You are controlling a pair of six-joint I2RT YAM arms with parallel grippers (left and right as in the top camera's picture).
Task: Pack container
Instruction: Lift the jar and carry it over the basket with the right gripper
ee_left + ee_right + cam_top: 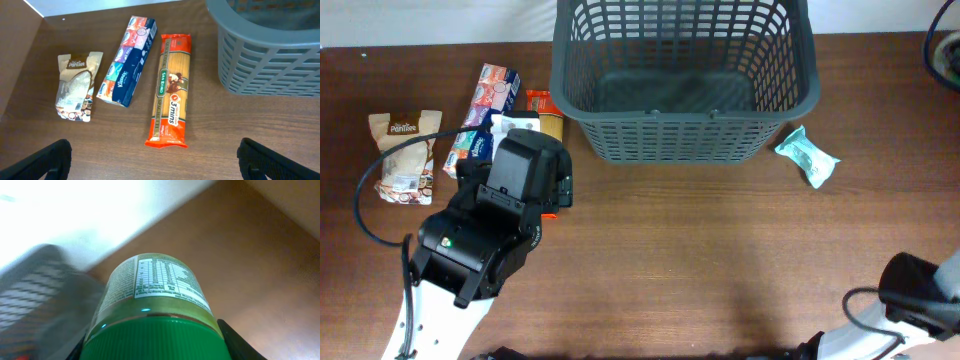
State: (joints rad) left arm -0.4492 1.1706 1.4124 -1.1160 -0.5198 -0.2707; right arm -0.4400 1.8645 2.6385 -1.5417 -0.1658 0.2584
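The left gripper hangs wide open, empty, over the spaghetti packet: long, probably light and snappable, so grab its middle. Right gripper seems to hug a jar.

basket rear centre, pasta packet, tissue pack and pouch left of it, small packet right

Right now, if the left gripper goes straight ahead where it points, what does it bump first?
Probably the long orange-red spaghetti packet, lying just ahead of the open left gripper. Depth is unclear, so the brown wooden table might come first.
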